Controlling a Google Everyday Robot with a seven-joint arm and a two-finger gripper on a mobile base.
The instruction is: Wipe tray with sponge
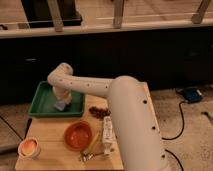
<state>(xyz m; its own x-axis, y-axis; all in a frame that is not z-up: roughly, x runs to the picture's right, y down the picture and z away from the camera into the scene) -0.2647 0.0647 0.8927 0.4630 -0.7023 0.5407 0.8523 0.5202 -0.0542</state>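
Your arm reaches from the lower right across the wooden table and bends down into the tray, which sits at the table's far left corner. The tray is green, shallow and rectangular, with a raised sloping rim, and it is the biggest thing you have in view. Your gripper points down inside the tray, toward its right half. Right under it is the sponge, a small blue-grey block. The gripper meets the sponge from above, but you cannot tell whether the fingers are spread or closed on it, because the wrist covers them.

Nearer to you, just in front of the tray, stands a round orange bowl. At the near left corner of the table sits a small cup with a pale rim and an orange inside, well apart from the tray. To the right of the bowl lies a white remote, lengthwise toward you, and beside it a few thin utensils lie crossed near the table's front edge. A small cluster of dark reddish pieces sits between the tray and the remote, close under your arm. On the floor to the right you have a blue device with a black cable running from it.
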